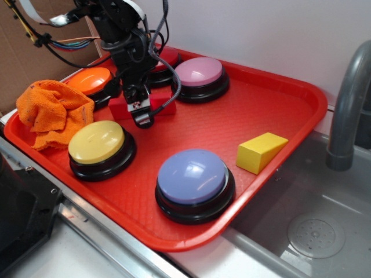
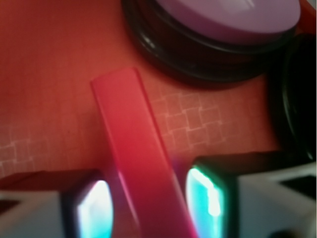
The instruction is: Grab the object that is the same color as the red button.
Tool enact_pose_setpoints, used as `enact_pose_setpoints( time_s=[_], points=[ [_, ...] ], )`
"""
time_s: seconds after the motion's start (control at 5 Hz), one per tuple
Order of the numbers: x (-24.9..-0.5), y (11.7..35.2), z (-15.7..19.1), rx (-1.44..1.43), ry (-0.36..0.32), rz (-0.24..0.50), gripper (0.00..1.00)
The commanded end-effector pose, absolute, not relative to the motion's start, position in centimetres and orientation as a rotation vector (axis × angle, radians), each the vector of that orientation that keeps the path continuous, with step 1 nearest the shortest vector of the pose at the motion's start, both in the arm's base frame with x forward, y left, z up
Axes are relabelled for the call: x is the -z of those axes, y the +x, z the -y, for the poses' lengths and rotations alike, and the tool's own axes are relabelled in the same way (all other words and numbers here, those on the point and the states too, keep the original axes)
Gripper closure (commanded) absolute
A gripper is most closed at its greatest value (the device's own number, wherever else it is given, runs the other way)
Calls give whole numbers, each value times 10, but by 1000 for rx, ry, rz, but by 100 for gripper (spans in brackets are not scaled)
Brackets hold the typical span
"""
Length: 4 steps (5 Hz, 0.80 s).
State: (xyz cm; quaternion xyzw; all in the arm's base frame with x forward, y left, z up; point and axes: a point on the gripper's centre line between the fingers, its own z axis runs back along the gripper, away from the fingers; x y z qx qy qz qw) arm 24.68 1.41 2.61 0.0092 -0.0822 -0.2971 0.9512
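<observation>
- Your tool [image 2: 148,203] straddles the red block [image 2: 133,148] near the pink button [image 2: 233,20], jaws spread, not yet pinching.
- Closing off-centre risks twisting the block away.

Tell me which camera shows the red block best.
The wrist view: the red block is in the middle of the frame, running between the two fingers, its top face unobstructed. In the exterior view the gripper covers the middle of the block, leaving only its ends showing.
</observation>
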Motion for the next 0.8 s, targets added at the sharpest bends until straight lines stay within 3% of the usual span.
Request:
enact_pose_setpoints(
  time_s=[0.0, 0.4, 0.6],
  points=[
    [-36, 255, -9, 576, 29, 167, 100],
    [-98, 264, -7, 361, 32, 90, 100],
    [-142, 256, 6, 168, -15, 74, 100]
  ],
)
